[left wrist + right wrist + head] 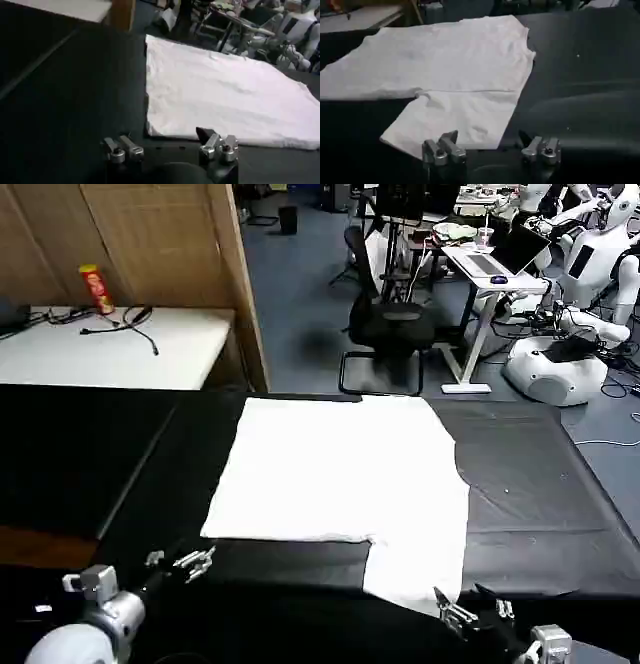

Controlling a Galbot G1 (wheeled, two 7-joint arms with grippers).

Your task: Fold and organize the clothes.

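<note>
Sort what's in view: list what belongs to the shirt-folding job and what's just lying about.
Part of the job:
white T-shirt, spread flat on the black table cover
left gripper, open, near the shirt's front edge
right gripper, open, at the sleeve

Just lying about:
red and yellow can on the white side table
office chair
laptop

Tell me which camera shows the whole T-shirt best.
The head view: the whole T-shirt lies flat on the black table cover, every edge visible. The left wrist view crops its far side; the right wrist view shows most of the shirt but crops its left end.
</note>
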